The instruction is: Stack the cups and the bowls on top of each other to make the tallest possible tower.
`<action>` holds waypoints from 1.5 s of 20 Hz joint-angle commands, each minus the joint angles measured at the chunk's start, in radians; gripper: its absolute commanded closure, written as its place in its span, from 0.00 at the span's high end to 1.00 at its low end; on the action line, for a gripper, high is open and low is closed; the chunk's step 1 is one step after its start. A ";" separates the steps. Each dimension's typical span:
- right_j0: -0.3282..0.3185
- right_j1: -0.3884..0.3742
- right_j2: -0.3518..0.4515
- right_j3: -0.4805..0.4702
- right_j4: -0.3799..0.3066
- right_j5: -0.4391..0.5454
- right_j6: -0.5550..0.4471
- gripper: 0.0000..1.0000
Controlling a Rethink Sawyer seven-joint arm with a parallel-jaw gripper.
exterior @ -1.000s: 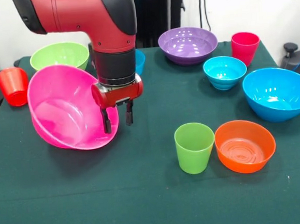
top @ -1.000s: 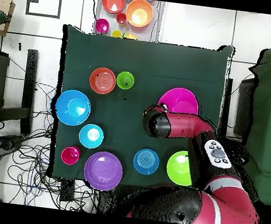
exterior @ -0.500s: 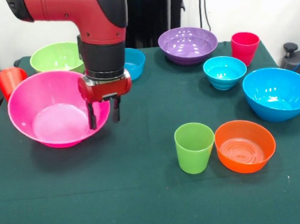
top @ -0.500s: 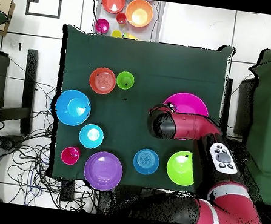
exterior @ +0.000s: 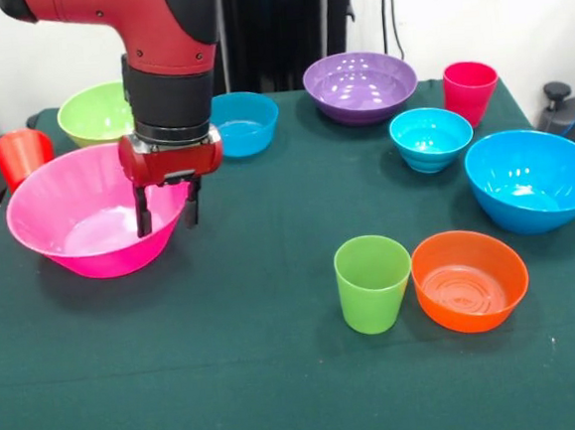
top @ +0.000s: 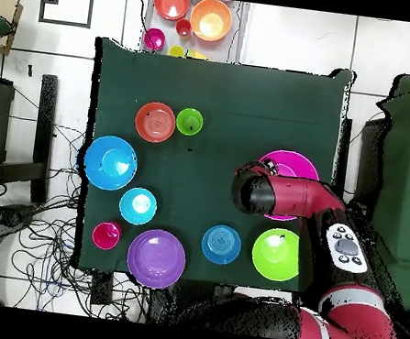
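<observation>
The large hot pink bowl (exterior: pixel 79 226) stands upright and empty at the left of the green table; it also shows in the overhead view (top: pixel 295 162). My gripper (exterior: pixel 166 209) is open, one finger inside and one outside the bowl's right rim. The red-orange cup (exterior: pixel 22 156) and lime green bowl (exterior: pixel 95 113) are behind it. One cyan bowl (exterior: pixel 243 122), the purple bowl (exterior: pixel 360 86), the crimson cup (exterior: pixel 470 89), a second cyan bowl (exterior: pixel 431 138) and the large blue bowl (exterior: pixel 534 181) stand apart. The green cup (exterior: pixel 373 282) stands next to the orange bowl (exterior: pixel 470 280).
The arm (top: pixel 284 194) covers part of the pink bowl from above and hides the red-orange cup there. More bowls (top: pixel 211 18) lie on a white surface beyond the table's far edge in the overhead view. Cables (top: pixel 44 231) lie on the floor beside the table.
The gripper moved left in the front view and the pink bowl went with it. The bowl was tilted up on its side and now sits flat on the table.
</observation>
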 commanded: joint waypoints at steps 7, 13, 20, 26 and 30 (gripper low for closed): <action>-0.018 0.099 0.046 -0.005 0.012 0.048 0.085 0.00; 0.116 -0.075 -0.022 0.148 0.045 0.041 0.206 0.00; 0.326 -0.095 -0.126 0.231 0.128 -0.082 0.409 0.00; 0.457 -0.042 -0.173 0.218 0.191 -0.149 0.513 0.00; 0.509 0.011 -0.186 0.164 0.211 -0.187 0.566 0.00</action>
